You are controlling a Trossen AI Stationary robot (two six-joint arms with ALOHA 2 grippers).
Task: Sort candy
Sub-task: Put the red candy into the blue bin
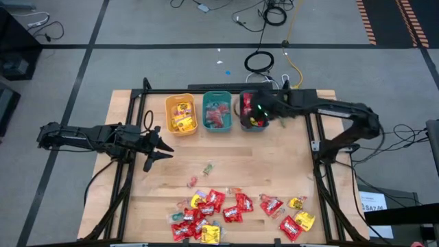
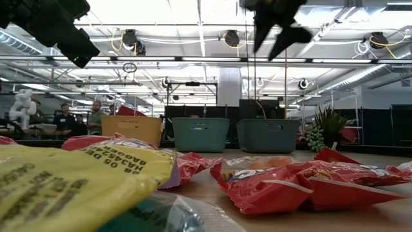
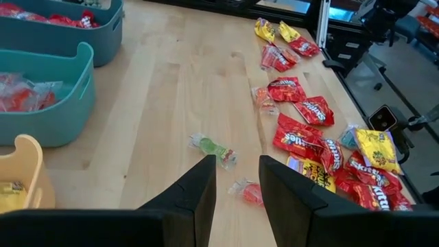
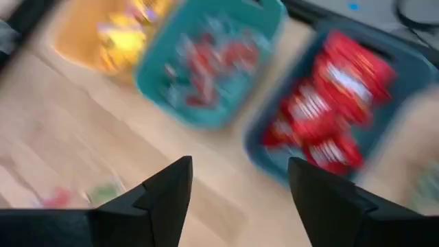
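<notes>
The candy [image 1: 233, 213] lies mostly in a loose heap of red and yellow packets at the table's near edge, well apart from both grippers; a few small clear-wrapped pieces [image 3: 214, 147] sit just ahead of the left gripper [image 3: 236, 185], whose fingers stand parted with nothing between them; more sweets already fill the yellow bin [image 1: 181, 114], the teal bin [image 1: 217, 112] and the darker bin [image 1: 254, 114]. The right gripper [image 4: 236, 189] hangs over the darker bin with its jaws wide and empty, red packets directly beneath it. The step in hand looks like the right arm's next pick of a sweet; to do it well, come down straddling one piece alone, close on its body rather than its ends, and lift clear before swinging towards the bins.
</notes>
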